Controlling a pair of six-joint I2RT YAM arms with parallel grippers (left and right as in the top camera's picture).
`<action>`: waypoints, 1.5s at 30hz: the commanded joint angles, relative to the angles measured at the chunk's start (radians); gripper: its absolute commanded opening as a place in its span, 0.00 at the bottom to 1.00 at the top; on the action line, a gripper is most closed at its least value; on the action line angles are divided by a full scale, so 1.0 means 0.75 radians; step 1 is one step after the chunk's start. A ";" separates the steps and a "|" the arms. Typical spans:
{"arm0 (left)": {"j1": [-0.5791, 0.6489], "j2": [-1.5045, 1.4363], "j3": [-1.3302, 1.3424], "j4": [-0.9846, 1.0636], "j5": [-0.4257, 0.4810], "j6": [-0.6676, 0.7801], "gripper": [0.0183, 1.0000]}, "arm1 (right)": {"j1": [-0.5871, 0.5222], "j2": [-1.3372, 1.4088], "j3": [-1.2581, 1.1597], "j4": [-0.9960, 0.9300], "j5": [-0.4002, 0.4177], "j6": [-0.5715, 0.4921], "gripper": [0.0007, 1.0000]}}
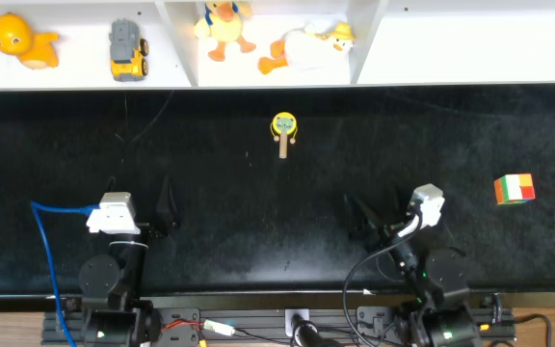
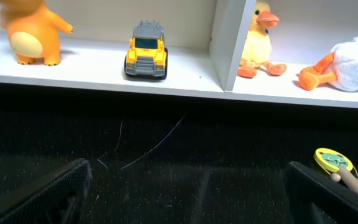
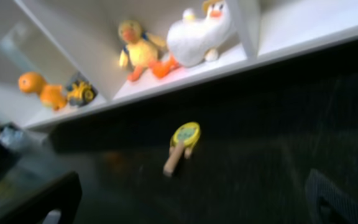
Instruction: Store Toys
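— Two toys lie off the shelf point(image 1: 258, 79). The rattle point(image 1: 284, 132) is on the black mat point(image 1: 210, 231) just in front of the shelf's middle compartment, with its handle pointing away from the shelf. The coloured cube point(image 1: 514, 189) sits well out from the shelf, toward its right end.

— And the pincers?

— The left gripper point(image 1: 143, 200) and the right gripper point(image 1: 376, 214) both hang farther from the shelf than the rattle does. Their fingers are spread wide, with nothing between them.

— So where's the trouble?

— The rattle is flat and thin. I'd expect fingers coming down on it to scrape the mat, or to pinch only the round head. Then it could pivot and drop short of the shelf's front edge.

— And placing it?

— The middle compartment holds the yellow duck point(image 1: 224, 27) and the white plush bird point(image 1: 308, 48). Pushing in beside them could tip one over or drag it out. The orange figure point(image 1: 22, 40) and the toy truck point(image 1: 127, 50) in the shelf's left compartment carry the same risk, and the truck might roll.

— The cube?

— A glancing finger could shove it farther from the shelf. And if both arms go for the rattle, they could clash in front of the shelf.
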 commanded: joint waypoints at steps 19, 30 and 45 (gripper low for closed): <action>-0.002 -0.012 -0.003 -0.003 0.023 -0.024 1.00 | 0.341 1.481 1.620 -1.106 0.221 -0.236 1.00; -0.002 -0.012 -0.003 -0.003 0.023 -0.024 1.00 | 0.516 1.939 1.687 -1.074 0.255 -0.021 1.00; -0.002 -0.012 -0.002 -0.003 0.023 -0.024 1.00 | 0.511 2.334 1.687 -0.789 0.289 0.040 1.00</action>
